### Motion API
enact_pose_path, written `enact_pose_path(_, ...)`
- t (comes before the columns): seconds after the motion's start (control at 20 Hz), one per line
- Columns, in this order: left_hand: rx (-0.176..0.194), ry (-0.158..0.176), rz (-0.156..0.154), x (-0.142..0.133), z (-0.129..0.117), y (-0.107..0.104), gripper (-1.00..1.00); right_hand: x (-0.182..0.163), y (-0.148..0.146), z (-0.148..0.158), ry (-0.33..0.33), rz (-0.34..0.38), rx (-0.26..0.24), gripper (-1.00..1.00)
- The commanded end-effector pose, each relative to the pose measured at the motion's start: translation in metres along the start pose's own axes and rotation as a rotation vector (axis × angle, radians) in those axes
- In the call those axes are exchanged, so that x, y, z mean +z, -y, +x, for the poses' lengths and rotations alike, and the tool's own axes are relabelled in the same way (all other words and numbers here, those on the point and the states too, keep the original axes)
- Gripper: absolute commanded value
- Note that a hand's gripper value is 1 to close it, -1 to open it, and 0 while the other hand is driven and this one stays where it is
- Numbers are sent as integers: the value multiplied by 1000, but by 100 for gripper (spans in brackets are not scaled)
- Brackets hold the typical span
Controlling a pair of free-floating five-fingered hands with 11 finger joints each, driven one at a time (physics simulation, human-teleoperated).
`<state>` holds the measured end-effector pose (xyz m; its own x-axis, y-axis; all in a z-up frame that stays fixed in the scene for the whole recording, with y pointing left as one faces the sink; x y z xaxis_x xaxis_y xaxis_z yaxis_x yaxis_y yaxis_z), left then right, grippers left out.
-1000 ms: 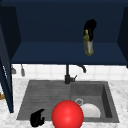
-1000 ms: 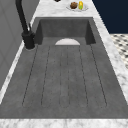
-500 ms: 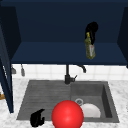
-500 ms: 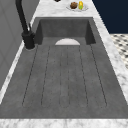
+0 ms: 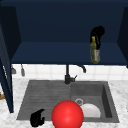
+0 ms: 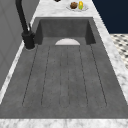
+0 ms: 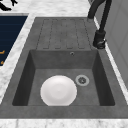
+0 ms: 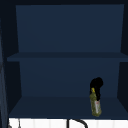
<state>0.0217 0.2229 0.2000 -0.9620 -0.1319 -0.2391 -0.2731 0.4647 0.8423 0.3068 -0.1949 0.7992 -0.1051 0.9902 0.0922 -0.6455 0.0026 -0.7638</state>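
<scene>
- The right hand [image 5: 98, 33] is up in the wall cabinet [image 5: 62, 30], near the right end of its bottom shelf [image 5: 50, 53]; its fingers are curling round the neck of a green bottle [image 5: 94, 52]; the upper view is showing the same hold, with the right hand [image 8: 96, 86] on top and the green bottle [image 8: 95, 105] below it.
- The green bottle is standing almost straight up at the front edge of the shelf, close to the right wall of the cabinet; I cannot tell if its bottom is touching the shelf or hanging just over it.
- So the step in hand looks like carrying the bottle at the shelf; it is being held, not let go.
- A next move would be calling for a steady hold and a bottle kept straight up, because it is sitting so near the front edge and could tip off.
- The left hand [image 5: 37, 118] is floating low at the front left corner of the sink [image 5: 45, 95], fingers curled and holding nothing.
- A red ball [image 5: 67, 115] is sitting just beside it, at the front edge of the sink; a white plate [image 7: 58, 90] is lying in the basin, near the drain [image 7: 82, 80]; the black tap [image 5: 68, 75] is standing at the back edge.
</scene>
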Motion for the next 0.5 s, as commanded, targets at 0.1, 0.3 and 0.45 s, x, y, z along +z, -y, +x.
enact_pose_path(0.1, 0, 0, 0, 0, 0, 0, 0, 37, -30, -17, 8, -45, -3, 100)
enact_pose_path(0.3, 0, 0, 0, 0, 0, 0, 0, 48, -55, -31, 20, -117, -7, 100)
enact_pose_path(0.45, 0, 0, 0, 0, 0, 0, 0, 50, -72, -44, 22, -166, -2, 100)
